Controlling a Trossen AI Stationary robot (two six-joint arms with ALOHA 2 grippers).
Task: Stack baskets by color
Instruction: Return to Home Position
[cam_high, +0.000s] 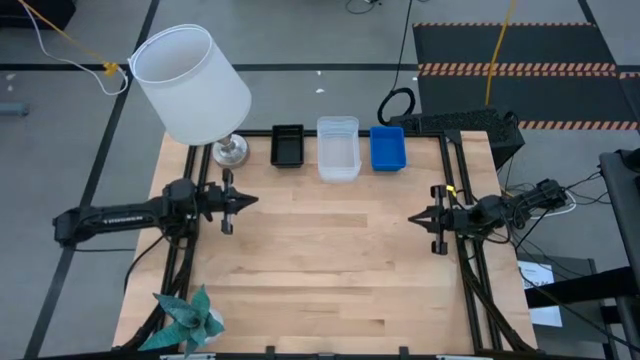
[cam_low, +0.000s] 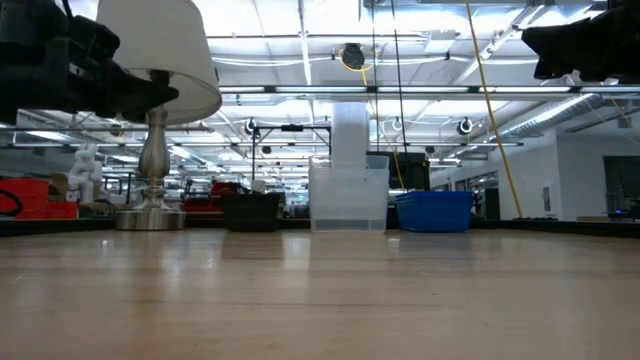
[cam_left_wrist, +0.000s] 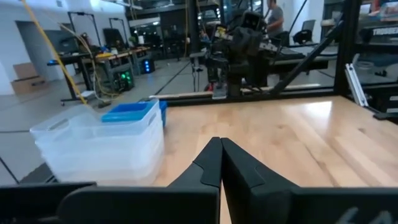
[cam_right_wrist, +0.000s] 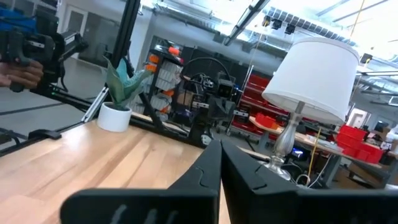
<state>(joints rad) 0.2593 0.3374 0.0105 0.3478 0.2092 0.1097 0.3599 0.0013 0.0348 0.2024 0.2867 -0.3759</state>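
Baskets: three stacks in a row along the table's (cam_high: 330, 270) far edge, sorted by color
Black stack (cam_high: 287, 145): toward the left end of the row, nearest the lamp (cam_high: 190, 85); holds only black bins nested in one another
Clear stack (cam_high: 338, 148): middle of the row, layered rims nested inside each other, tallest of the three in the low view
Blue stack (cam_high: 387, 148): toward the right end of the row, just beside the clear one, blue nested in blue
Left gripper (cam_high: 250, 201): by the left edge, well apart from every stack, fingers pressed together to a point, gripping nothing
Right gripper (cam_high: 413, 217): by the right edge, equally far from the baskets, fingers pressed together, gripping nothing
Arm pose: both arms are held raised and level, folded back at the table's sides, tips aimed at each other across bare wood
Lamp: far-left corner, white shade tilted
Teal star (cam_high: 185, 320): in a white pot at the near-left corner
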